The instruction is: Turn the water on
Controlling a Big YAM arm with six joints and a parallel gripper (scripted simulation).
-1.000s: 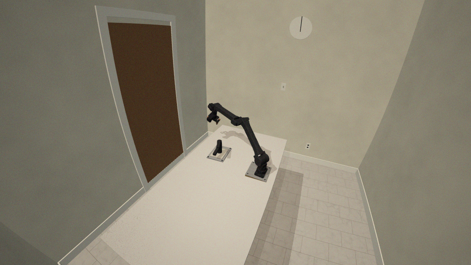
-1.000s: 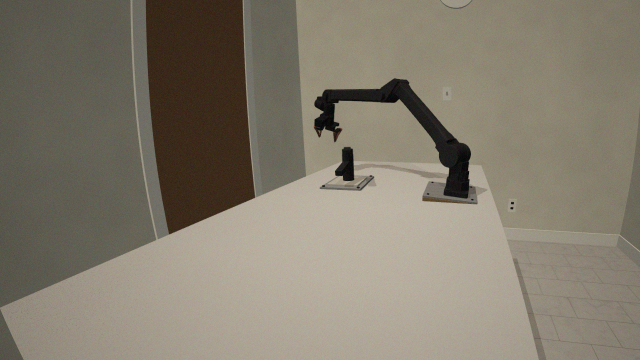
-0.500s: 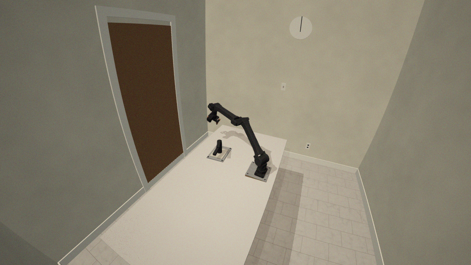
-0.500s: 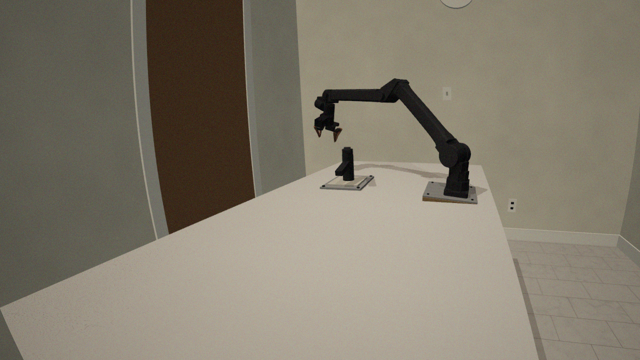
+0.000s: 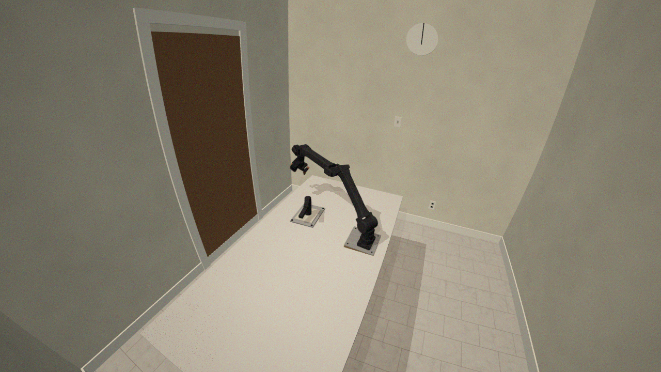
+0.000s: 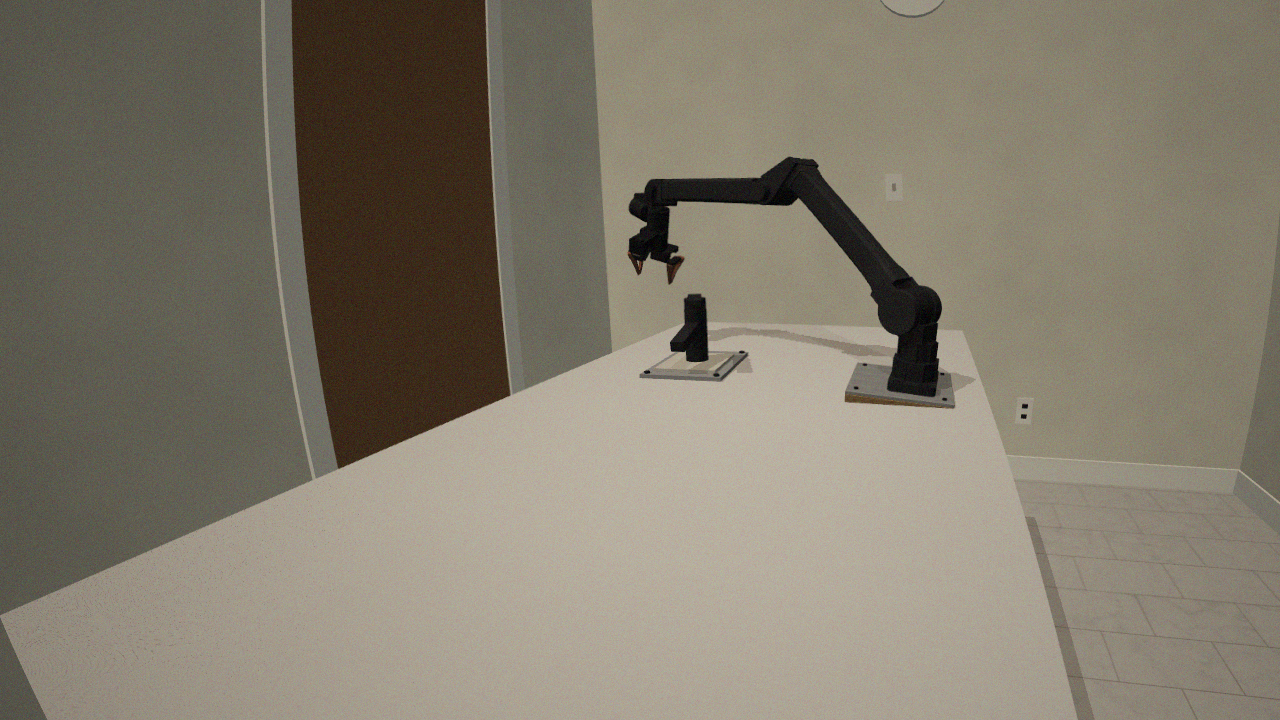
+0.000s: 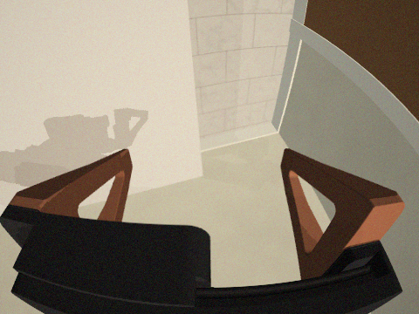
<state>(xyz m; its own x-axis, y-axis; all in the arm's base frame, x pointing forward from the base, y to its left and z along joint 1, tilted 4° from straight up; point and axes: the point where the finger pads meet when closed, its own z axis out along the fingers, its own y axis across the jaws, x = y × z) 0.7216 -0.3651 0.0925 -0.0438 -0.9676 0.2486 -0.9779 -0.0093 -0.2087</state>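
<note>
Above the tap (image 6: 694, 327) and a little toward the door side hangs the gripper (image 6: 655, 265), jaws fully open and empty, apart from the lever (image 6: 682, 341) below.

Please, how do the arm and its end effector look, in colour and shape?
The arm is matte black with long slim links and rounded joints, on a grey square base plate. The end effector has a black body and two brown-orange triangular open-frame fingers. No cables or markings show.

plain room: brown door (image 5: 203, 138), wall clock (image 5: 422, 39), tiled floor (image 5: 453, 296).
</note>
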